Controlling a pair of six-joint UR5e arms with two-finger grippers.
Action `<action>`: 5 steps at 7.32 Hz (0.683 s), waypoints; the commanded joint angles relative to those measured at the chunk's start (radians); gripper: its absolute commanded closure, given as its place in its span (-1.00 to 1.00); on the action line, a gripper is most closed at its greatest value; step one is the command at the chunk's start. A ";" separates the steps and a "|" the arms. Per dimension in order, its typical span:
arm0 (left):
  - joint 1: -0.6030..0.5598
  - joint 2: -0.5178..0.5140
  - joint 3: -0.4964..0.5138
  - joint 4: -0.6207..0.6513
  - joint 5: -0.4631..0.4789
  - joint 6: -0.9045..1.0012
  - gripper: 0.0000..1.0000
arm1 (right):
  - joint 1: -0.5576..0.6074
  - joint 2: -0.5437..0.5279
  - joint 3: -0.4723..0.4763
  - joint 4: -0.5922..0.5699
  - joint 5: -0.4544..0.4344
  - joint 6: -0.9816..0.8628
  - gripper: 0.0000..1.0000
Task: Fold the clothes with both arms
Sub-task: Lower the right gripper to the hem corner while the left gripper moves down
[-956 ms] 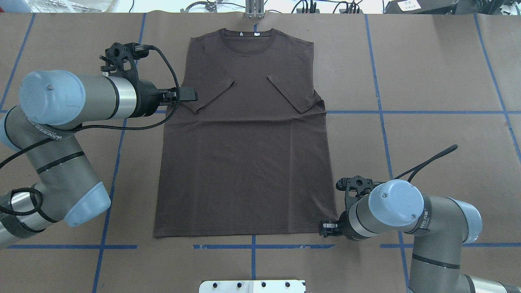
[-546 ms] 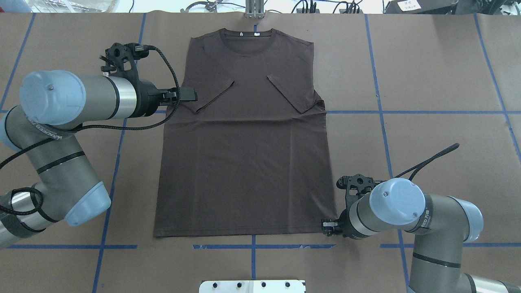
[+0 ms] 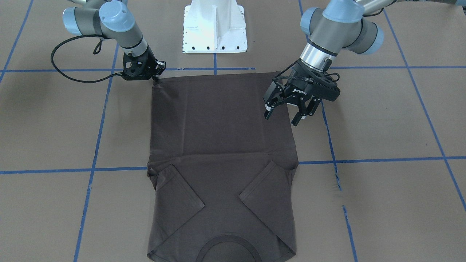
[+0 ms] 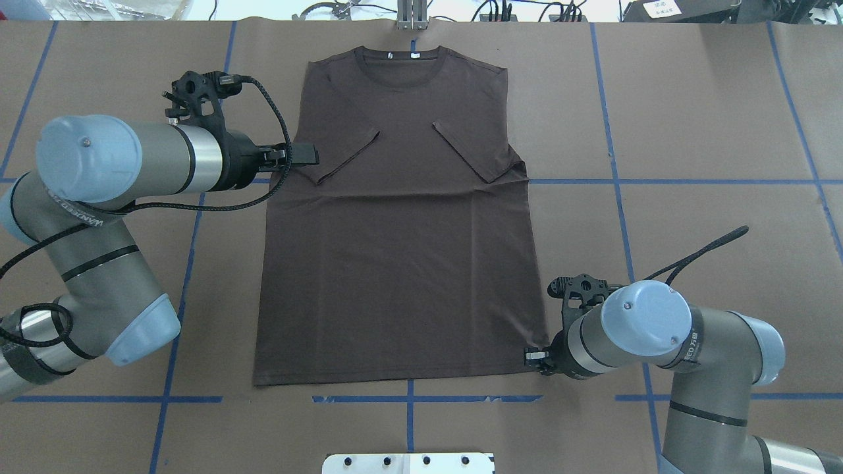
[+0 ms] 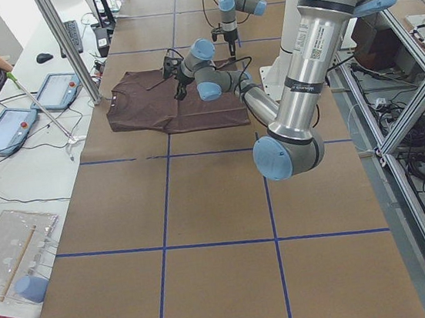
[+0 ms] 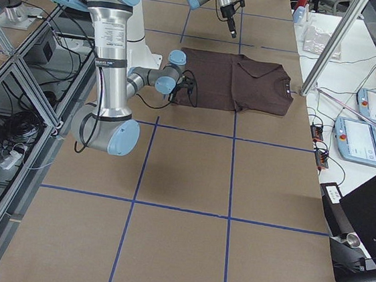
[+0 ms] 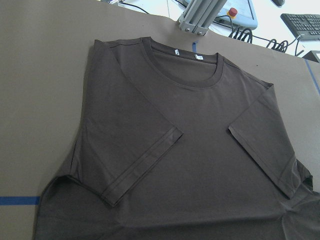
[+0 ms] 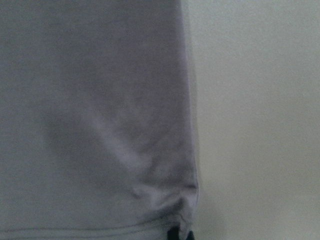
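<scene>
While your right gripper [image 3: 156, 77] pinches hem corner of flat dark brown-grey cotton T-shirt [image 3: 218, 145], left gripper [image 3: 282, 119] hangs wide open over its side edge, empty

Overhead: looked forward and down from behind my shoulders.
Front: faced me steeply; it cut off the T-shirt [image 4: 395, 217] at the collar.
Sides: looked along the table [image 5: 217, 197] from either end, far off.
Wrists: left saw its upper half; right sat close at its edge.
</scene>
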 commanded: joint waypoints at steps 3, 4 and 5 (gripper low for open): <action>0.050 0.078 -0.042 -0.001 0.008 -0.105 -0.99 | 0.023 -0.002 0.061 0.006 -0.010 0.000 1.00; 0.115 0.166 -0.103 0.001 0.043 -0.112 -0.99 | 0.026 0.001 0.074 0.011 -0.013 0.000 1.00; 0.164 0.214 -0.138 0.033 0.051 -0.170 -0.99 | 0.034 0.002 0.081 0.012 -0.015 0.000 1.00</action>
